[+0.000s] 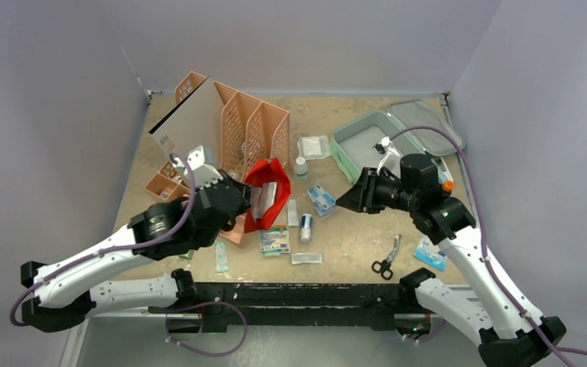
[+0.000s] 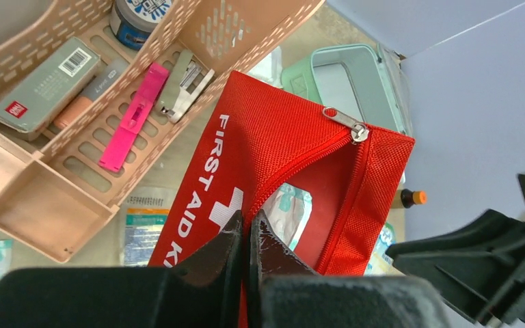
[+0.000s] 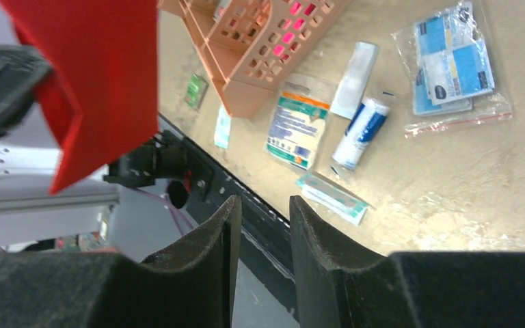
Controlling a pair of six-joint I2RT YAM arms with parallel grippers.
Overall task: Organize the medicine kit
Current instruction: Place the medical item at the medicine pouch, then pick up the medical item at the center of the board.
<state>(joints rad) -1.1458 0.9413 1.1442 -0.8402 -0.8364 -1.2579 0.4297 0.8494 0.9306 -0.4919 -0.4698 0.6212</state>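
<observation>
Pinching the edge of the red first-aid pouch (image 2: 294,150), the left gripper (image 2: 246,229) is keeping its jaws closed tight on the fabric beside the white lettering. The pouch is being held up just in front of the orange rack (image 1: 254,130) with its zipper undone and its mouth gaping. The right gripper (image 3: 262,205) is hovering over the middle of the table (image 1: 351,245), pointing toward the pouch. Its jaws are standing a narrow way apart and are gripping nothing. The medicine kit (image 1: 342,157) is lying open at the far right corner of the table, with its grey-lined lid (image 1: 428,122) spread flat beside it toward the right edge. A cable from the right arm is crossing over the case. Loose items are lying on the table between the two arms: a zip bag of blue packets (image 1: 321,199), a blue-and-white tube (image 1: 306,227), a teal-printed packet (image 1: 274,240) and a small white bottle (image 1: 301,168). Scissors (image 1: 384,260) are resting close to the near edge, just beside the right arm.
</observation>
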